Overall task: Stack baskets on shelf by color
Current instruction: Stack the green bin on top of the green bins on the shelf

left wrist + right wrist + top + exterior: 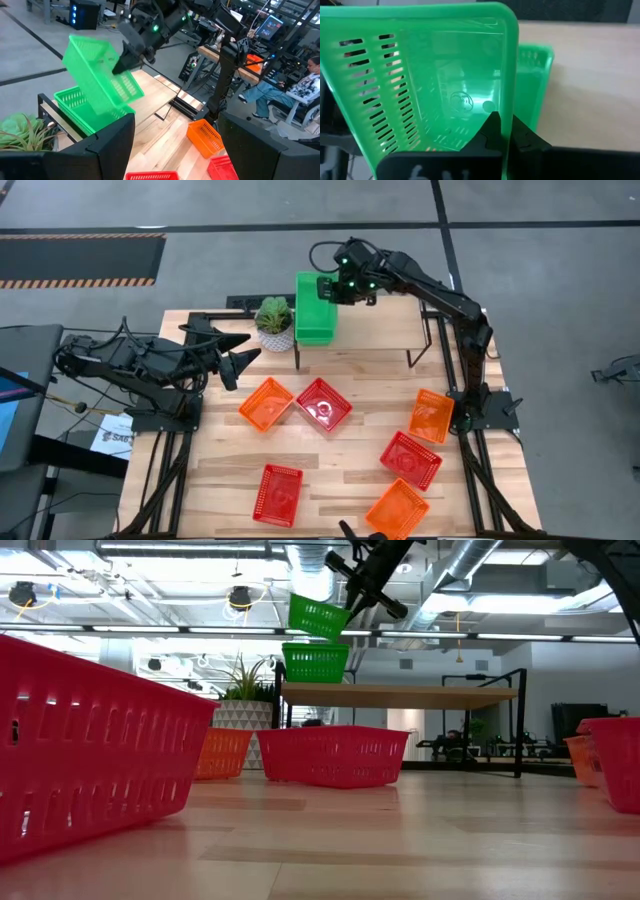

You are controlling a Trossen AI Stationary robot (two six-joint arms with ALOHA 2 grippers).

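Right jaws: clamped by the right gripper (502, 131) on the rim of a green basket (100, 75), which is held tilted in the air.
Below it: a second green basket (315, 662) is seen on the shelf (400, 694), at the end nearest the plant (274, 322).
Low view: no clear gap between the two green baskets is shown.
Left jaws: spread wide, nothing held; the left gripper (237, 358) is kept beside the plant.
Count, high view: three red baskets (323, 404), three orange baskets (266, 403) are scattered on the table (340, 480).
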